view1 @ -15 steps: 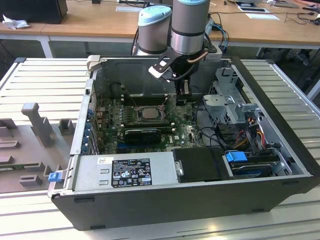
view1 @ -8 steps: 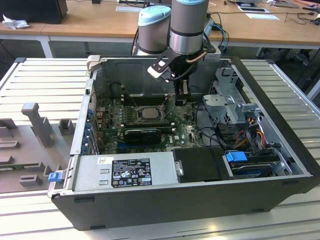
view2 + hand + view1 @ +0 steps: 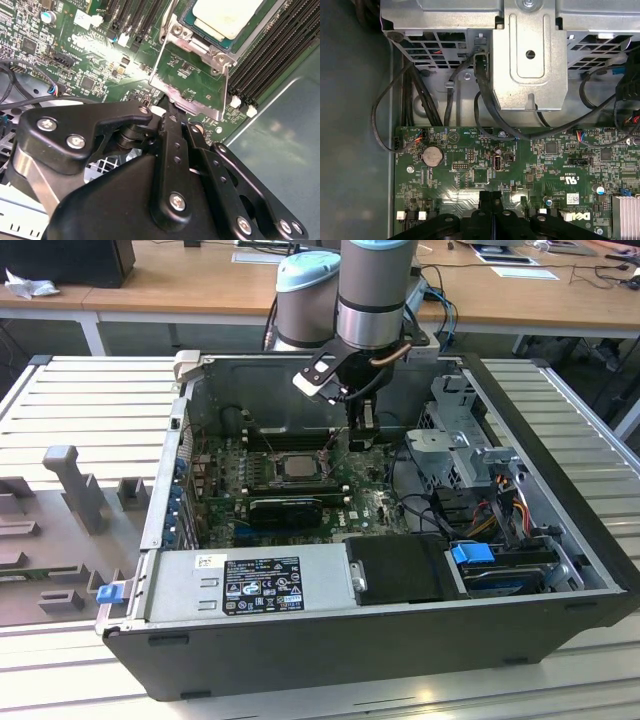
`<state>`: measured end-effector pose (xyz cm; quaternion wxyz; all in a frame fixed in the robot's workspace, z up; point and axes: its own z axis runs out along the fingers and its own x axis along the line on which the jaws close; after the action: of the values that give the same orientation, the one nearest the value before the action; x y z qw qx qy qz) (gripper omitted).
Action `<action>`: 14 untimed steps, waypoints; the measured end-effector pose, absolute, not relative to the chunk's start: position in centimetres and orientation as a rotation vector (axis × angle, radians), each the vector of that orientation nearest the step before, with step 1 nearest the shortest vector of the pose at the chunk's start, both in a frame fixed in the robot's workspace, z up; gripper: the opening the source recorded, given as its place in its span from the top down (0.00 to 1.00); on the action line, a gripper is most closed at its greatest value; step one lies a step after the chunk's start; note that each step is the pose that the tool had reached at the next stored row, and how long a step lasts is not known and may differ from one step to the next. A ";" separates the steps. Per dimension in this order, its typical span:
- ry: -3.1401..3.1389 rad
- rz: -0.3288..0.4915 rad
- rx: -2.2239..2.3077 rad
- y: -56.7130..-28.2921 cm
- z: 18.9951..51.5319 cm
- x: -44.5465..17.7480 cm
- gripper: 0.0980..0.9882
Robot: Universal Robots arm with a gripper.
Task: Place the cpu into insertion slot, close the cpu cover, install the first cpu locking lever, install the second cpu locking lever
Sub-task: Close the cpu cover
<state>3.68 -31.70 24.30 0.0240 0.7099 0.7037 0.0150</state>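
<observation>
Cpu point(image 3: 227, 17) sits in insertion slot point(image 3: 200, 42), cpu cover point(image 3: 192, 102) up, gripper point(image 3: 168, 106) pinched together at its free edge; likely cover-closing step, needs steady push.

we count one gripper point(image 3: 490, 197), one cpu point(image 3: 227, 17) just beyond the jaws, one insertion slot point(image 3: 197, 45) around it, one cpu cover point(image 3: 197, 104) right at their tips, and one coin cell point(image 3: 432, 155) out ahead of those jaws.

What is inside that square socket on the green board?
A flat, silver-topped chip lies in the socket. Whatever sits under the chip is hidden by it.
</observation>
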 end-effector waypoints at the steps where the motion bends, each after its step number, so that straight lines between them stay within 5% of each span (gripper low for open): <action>1: 2.178 0.047 2.197 -31.7 24.3 3.7 0.99; 14: 2.178 0.047 2.197 -31.7 24.3 3.4 0.99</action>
<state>3.39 -31.70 24.30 0.0240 0.7099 0.7037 0.0150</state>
